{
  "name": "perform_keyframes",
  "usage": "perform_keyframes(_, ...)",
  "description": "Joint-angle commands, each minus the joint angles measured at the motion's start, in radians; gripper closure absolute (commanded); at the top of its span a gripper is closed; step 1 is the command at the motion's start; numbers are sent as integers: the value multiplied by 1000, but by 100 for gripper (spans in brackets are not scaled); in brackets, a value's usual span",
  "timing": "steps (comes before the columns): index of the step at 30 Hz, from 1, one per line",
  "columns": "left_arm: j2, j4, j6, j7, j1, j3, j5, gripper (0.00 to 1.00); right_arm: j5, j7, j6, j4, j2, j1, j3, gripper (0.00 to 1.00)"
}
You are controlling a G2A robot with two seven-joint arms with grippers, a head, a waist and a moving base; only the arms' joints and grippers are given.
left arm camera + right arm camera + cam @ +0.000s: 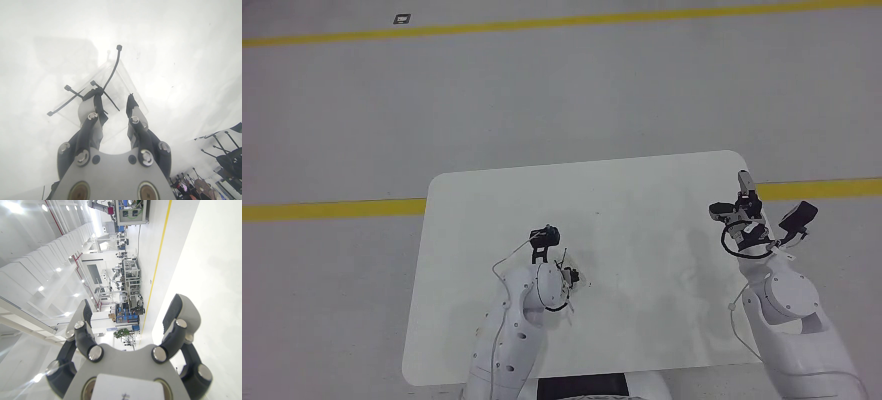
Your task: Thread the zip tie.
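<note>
- A white table (642,200) with rounded corners stood on a pale grey floor (342,120).
- Two yellow lines were painted on this floor: one (332,209) ran behind the table, the other (542,22) was farther away, near the far edge.
- A small dark square marker (402,18) lay just beside the farther line.
- In the hall behind, there was a green potted plant (122,332), and a blue bin (135,327) stood near it.
- A red pipe (56,226) ran along the ceiling, between rows of round lamps (44,207).
- A framed machine cabinet (132,211) stood far off, near a yellow floor line (158,256).
</note>
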Motion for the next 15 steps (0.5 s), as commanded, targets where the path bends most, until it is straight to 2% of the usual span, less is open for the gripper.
perform_keyframes(1, 0, 6, 0, 2, -2, 1, -2, 75, 0, 0, 0, 0, 0, 0, 0, 0)
perform_keyframes(9, 2, 16, 0, 17, -13, -12, -89, 80, 0, 0, 0, 0, 0, 0, 0, 0)
perform_keyframes(15, 7, 25, 0, 0, -17, -9, -64, 81, 0, 0, 0, 0, 0, 0, 0, 0)
